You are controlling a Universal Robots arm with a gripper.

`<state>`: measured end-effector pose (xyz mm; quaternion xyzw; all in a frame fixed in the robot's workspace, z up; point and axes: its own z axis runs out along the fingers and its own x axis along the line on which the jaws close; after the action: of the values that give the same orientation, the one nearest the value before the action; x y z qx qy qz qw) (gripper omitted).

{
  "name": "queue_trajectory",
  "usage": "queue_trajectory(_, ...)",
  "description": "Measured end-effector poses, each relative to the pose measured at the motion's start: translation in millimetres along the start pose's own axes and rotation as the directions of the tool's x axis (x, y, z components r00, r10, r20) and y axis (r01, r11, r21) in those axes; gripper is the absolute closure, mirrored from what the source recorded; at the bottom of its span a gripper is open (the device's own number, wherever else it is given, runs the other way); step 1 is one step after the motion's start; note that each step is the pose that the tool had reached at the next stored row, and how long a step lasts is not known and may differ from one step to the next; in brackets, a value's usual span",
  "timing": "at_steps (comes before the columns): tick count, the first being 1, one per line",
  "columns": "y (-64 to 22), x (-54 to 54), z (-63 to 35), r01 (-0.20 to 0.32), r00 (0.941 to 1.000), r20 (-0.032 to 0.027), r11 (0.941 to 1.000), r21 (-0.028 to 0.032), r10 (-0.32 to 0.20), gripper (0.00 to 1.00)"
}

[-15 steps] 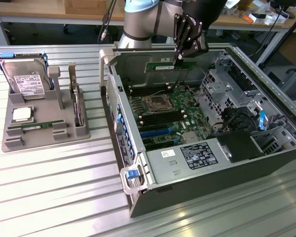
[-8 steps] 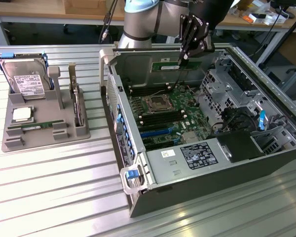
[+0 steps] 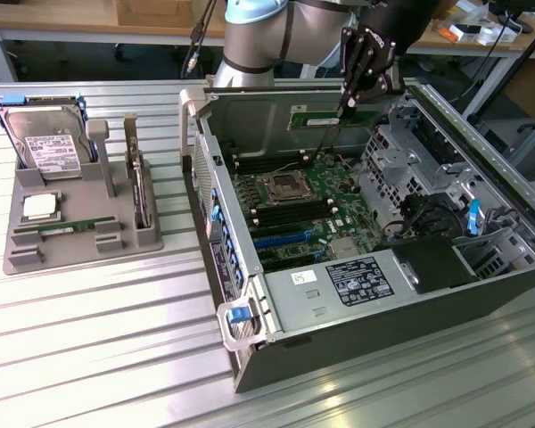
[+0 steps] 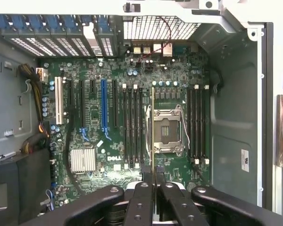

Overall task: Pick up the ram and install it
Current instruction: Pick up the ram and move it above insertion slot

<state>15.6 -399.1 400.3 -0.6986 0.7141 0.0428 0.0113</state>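
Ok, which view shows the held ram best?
The exterior view: the ram shows its long green face and pale sticker, gripped above the open case. The wrist view has the ram edge-on, a thin line running out from the jaws.

I work over a ribbed metal table (image 3: 98, 357), its slats shining with pale light. Beyond it stands a wooden-topped table (image 3: 62, 25) on grey legs; small clutter (image 3: 471, 31) lies at the exterior view's right.
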Motion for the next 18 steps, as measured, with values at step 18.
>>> queue_trajectory(18, -20.1, -0.4, -0.2, 0.000, 1.0000, 0.0000, 1.0000, 0.0000, 0.000, 0.88)
